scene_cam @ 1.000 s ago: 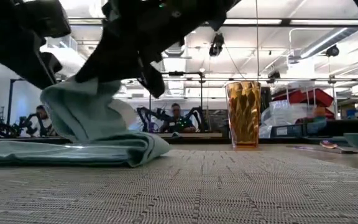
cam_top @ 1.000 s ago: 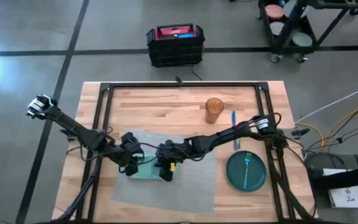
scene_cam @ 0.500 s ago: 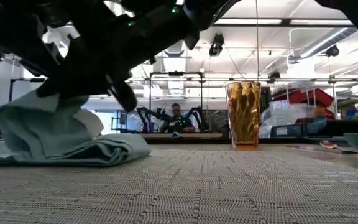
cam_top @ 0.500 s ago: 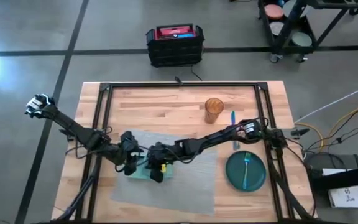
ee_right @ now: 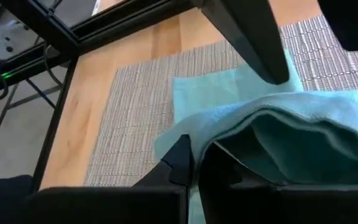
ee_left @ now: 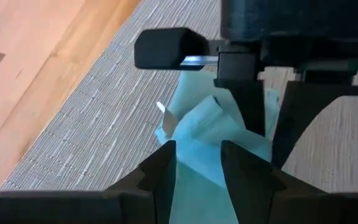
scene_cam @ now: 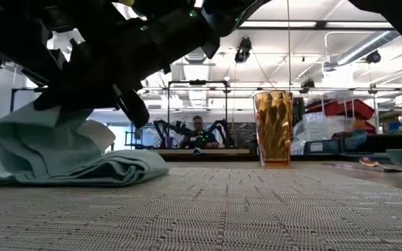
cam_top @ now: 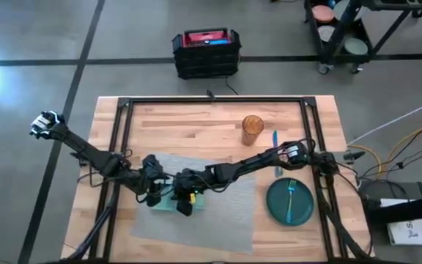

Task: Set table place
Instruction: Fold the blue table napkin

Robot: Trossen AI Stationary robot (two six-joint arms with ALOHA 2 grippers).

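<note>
From above: both grippers, left gripper [cam_top: 154,192] and right gripper [cam_top: 184,202], meeting over teal napkin [cam_top: 168,203] on grey placemat [cam_top: 226,213], left part of desk [cam_top: 189,128]. At desk level: napkin bunched up, amber glass [scene_cam: 273,127] behind. Left wrist: jaws narrowly apart, pinching napkin. Right wrist: jaws nearly closed on napkin fold.

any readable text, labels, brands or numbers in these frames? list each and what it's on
None readable.
Red and black crate on the floor beyond the table: a blue mark on its top, too small to read.
Amber tumbler, teal napkin, grey placemat, green plate: no print visible.
</note>
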